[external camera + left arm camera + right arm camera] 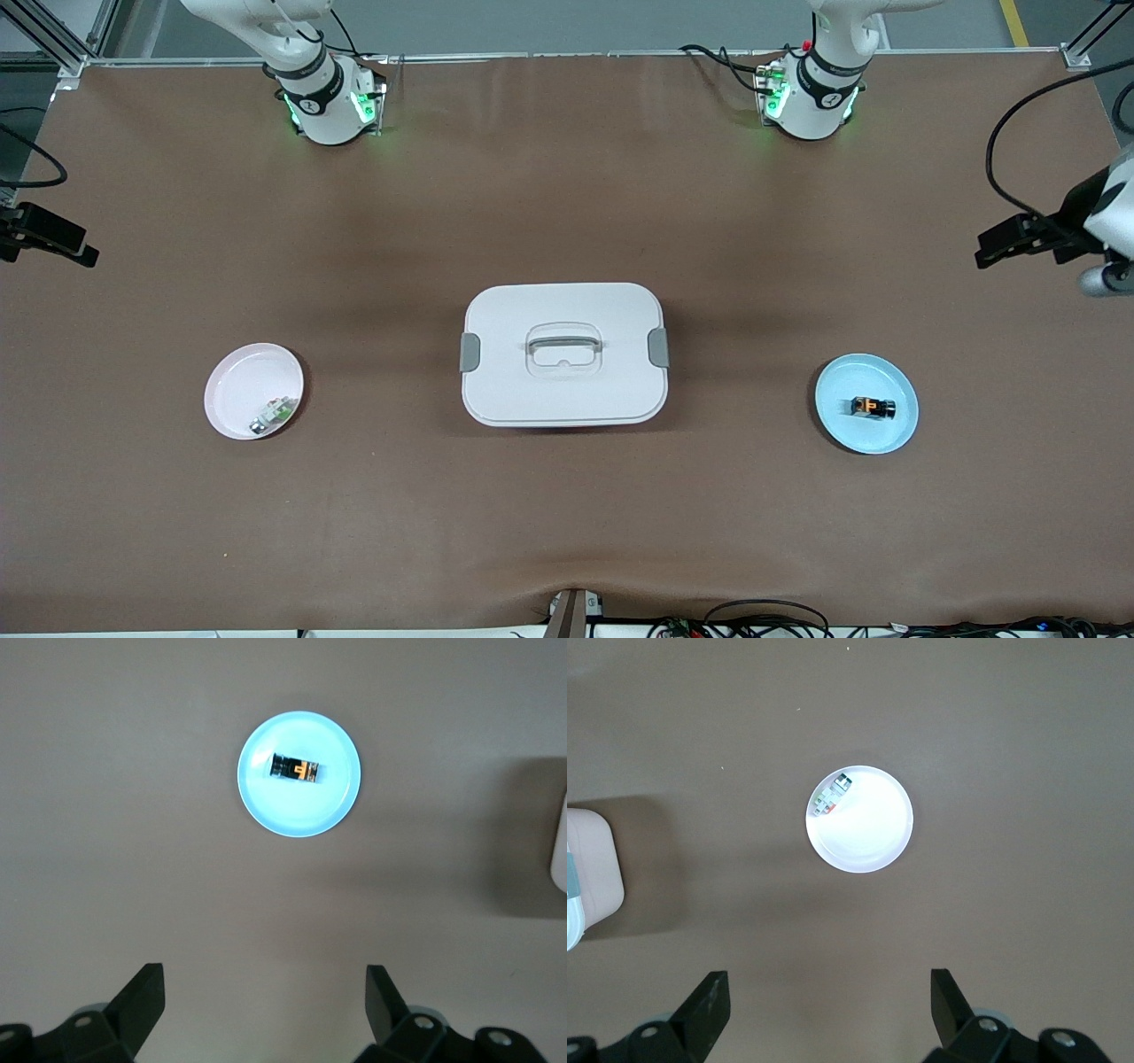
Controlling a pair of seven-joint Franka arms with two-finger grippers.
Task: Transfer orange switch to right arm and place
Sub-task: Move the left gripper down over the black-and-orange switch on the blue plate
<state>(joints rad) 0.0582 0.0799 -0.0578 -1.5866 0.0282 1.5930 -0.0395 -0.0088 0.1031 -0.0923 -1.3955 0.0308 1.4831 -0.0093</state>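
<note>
On blue plate (842, 425): tiny black orange switch (873, 408), orange-banded middle

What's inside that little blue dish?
The blue dish holds only the orange switch, lying on its side near the middle. The dish floor beneath the switch is hidden.

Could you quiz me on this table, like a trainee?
1. True or false: the orange switch lies in the pink plate.
2. What stands between the two plates?
A) white lidded box
B) mug
C) drawer
3. Fill in: both claws, left claw and right claw, are ____.

Key: 1 false, it lies in the blue plate; 2 A; 3 open.
</note>
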